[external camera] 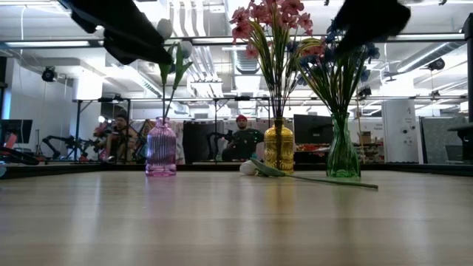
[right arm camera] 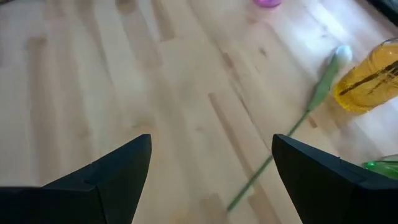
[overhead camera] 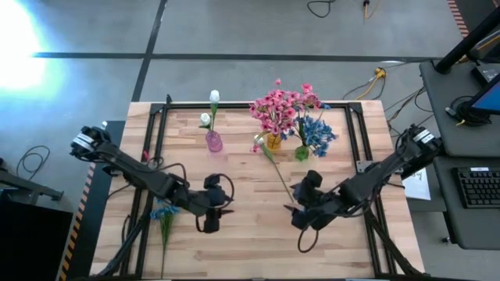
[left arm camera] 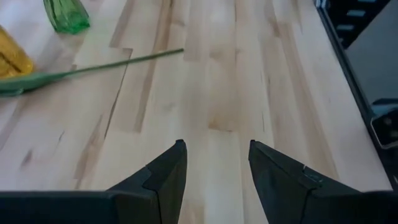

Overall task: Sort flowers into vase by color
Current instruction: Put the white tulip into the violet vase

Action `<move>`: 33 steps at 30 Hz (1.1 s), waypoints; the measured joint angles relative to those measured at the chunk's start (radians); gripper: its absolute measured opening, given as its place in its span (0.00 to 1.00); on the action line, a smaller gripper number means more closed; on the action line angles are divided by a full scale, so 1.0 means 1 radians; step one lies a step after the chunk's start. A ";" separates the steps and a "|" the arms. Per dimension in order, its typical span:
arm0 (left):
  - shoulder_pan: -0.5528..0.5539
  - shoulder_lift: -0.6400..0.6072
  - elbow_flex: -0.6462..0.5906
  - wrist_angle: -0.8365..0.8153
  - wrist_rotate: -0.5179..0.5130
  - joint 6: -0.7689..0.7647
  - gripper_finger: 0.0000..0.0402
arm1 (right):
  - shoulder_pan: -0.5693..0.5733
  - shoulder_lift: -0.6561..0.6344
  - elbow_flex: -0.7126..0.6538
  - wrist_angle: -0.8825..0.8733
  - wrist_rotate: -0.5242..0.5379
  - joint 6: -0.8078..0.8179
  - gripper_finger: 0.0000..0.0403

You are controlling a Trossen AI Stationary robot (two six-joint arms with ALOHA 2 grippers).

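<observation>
While a blue flower [overhead camera: 164, 218] lies near the table's [overhead camera: 250, 250] left edge, the left gripper [overhead camera: 209, 224] hovers beside it, fingers parted and empty. Pink vase [overhead camera: 213, 141] holds white buds, yellow vase [overhead camera: 273, 141] pink blossoms, green vase [overhead camera: 301, 153] blue. A white flower [overhead camera: 273, 168] lies flat before the yellow vase. The right gripper [overhead camera: 301, 221] hovers near its stem end, fingers wide apart.

High view: straight down over whole table [overhead camera: 258, 234], both arms in frame.
Low view: at tabletop height, level across wood toward room behind; purple vase [external camera: 160, 157], yellow vase [external camera: 278, 157], green vase [external camera: 343, 157] side by side, mid-distance.
Left wrist view: close above tabletop, facing loose stem [left arm camera: 93, 65].
Right wrist view: close above tabletop too.
Shared by all four: same stem, yellow vase.
</observation>
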 joint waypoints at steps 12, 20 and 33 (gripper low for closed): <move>0.001 0.060 0.000 0.046 -0.002 0.004 0.40 | -0.086 0.128 -0.291 0.482 0.252 0.003 0.81; 0.000 0.060 0.000 0.044 -0.001 0.004 0.40 | -0.188 0.297 -0.285 0.538 0.260 0.012 0.81; 0.000 0.060 0.000 0.037 -0.001 0.023 0.40 | -0.267 0.416 -0.292 0.623 0.248 0.014 0.81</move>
